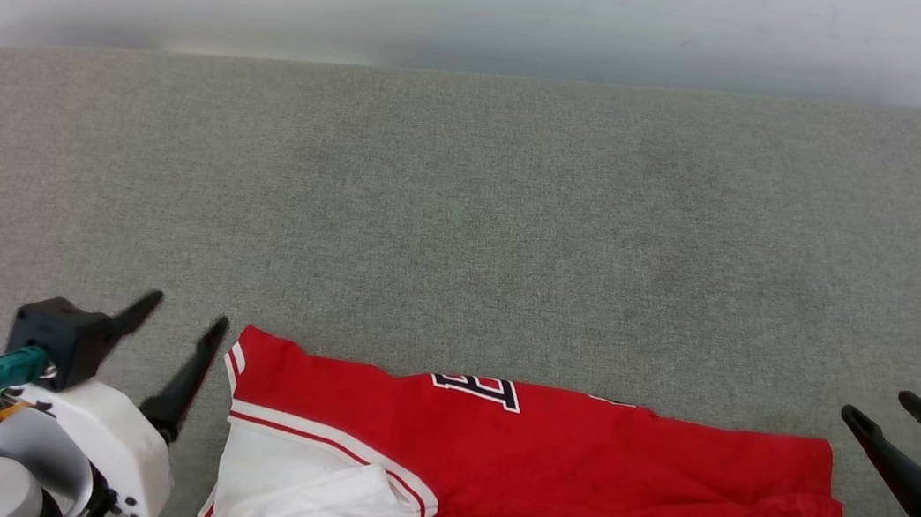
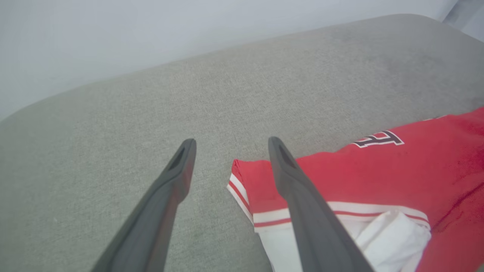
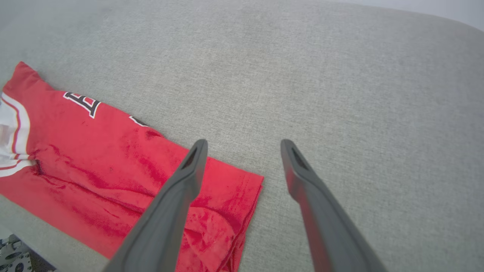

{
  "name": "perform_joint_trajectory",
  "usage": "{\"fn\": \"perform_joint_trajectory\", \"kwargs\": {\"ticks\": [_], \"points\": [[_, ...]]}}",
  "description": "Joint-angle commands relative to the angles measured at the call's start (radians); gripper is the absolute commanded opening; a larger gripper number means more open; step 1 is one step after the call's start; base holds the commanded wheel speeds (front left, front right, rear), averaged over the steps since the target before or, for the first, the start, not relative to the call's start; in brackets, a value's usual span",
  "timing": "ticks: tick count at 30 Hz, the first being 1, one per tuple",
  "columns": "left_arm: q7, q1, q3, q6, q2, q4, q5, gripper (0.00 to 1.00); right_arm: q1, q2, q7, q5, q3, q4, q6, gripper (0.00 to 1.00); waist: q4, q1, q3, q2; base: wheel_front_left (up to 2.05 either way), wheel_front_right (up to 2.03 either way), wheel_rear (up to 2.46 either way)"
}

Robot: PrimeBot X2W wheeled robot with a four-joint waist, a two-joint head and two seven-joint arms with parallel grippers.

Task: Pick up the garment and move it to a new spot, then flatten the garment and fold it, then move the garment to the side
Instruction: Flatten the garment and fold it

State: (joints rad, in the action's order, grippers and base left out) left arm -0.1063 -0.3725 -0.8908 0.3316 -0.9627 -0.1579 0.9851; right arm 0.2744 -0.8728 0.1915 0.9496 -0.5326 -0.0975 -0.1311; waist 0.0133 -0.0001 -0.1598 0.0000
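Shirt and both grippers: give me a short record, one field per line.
item: red shirt, lying on the grey fabric surface
fold: far edge cuts through the black lettering, so it looks folded over
sleeve end: white sleeve at the robot's left
left gripper: open, empty, just off the shirt's left corner
right gripper: open, empty, off the shirt's right end
held: nothing
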Motion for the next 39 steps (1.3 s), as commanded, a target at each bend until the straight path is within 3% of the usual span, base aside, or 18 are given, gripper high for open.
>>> {"fn": "perform_joint_trajectory", "kwargs": {"ticks": [1,4,8,11,12,18,24,25,26,27,39], "points": [[-0.056,0.024,0.021,0.036,0.014,0.014,-0.018,1.00,-0.043,0.020,-0.007,-0.016,0.038,-0.008,0.001,1.00,0.000,0.0001,0.000,0.0000,0.00,0.00,0.00],[-0.132,0.046,0.064,0.112,0.047,0.032,-0.054,1.00,-0.099,0.058,-0.001,-0.025,0.122,-0.032,0.001,1.00,-0.001,0.0001,-0.003,0.0000,0.00,0.00,0.00],[-0.158,0.092,0.143,0.194,0.106,0.044,-0.125,1.00,-0.178,0.118,0.033,-0.016,0.195,-0.065,0.001,1.00,-0.007,0.0001,-0.011,0.0000,0.00,0.00,0.00],[-0.160,0.139,0.233,0.239,0.171,0.028,-0.227,1.00,-0.221,0.165,0.064,0.006,0.232,-0.087,0.001,1.00,-0.013,0.0001,-0.019,0.0000,0.00,0.00,0.00],[-0.159,0.204,0.319,0.258,0.234,0.017,-0.331,1.00,-0.241,0.215,0.087,0.028,0.251,-0.111,0.000,1.00,-0.018,0.0001,-0.026,0.0000,0.00,0.00,0.00],[-0.160,0.318,0.470,0.243,0.379,-0.002,-0.519,1.00,-0.257,0.289,0.149,0.053,0.220,-0.161,0.000,1.00,-0.030,0.0001,-0.033,0.0000,0.00,0.00,0.00],[-0.159,0.403,0.601,0.183,0.521,-0.009,-0.665,1.00,-0.268,0.352,0.215,0.069,0.130,-0.214,0.000,1.00,-0.038,0.0001,-0.030,0.0000,0.00,0.00,0.00],[-0.159,0.414,0.619,0.173,0.544,-0.008,-0.684,1.00,-0.270,0.357,0.222,0.070,0.118,-0.218,0.000,0.95,-0.039,0.0001,-0.028,0.0000,0.00,0.00,0.00],[-0.159,0.424,0.636,0.160,0.564,-0.008,-0.702,1.00,-0.266,0.359,0.214,0.068,0.115,-0.219,0.000,0.34,-0.040,0.0001,-0.027,0.0000,0.00,0.00,0.00],[-0.159,0.432,0.653,0.146,0.584,-0.005,-0.719,1.00,-0.260,0.359,0.203,0.070,0.117,-0.221,0.000,0.00,-0.040,0.0001,-0.026,0.0000,0.00,0.00,0.00],[-0.159,0.505,0.781,0.015,0.731,0.006,-0.857,1.00,-0.172,0.179,0.175,0.061,0.254,-0.184,0.001,0.00,-0.027,0.0001,0.017,0.0000,0.00,0.00,0.00]]}}
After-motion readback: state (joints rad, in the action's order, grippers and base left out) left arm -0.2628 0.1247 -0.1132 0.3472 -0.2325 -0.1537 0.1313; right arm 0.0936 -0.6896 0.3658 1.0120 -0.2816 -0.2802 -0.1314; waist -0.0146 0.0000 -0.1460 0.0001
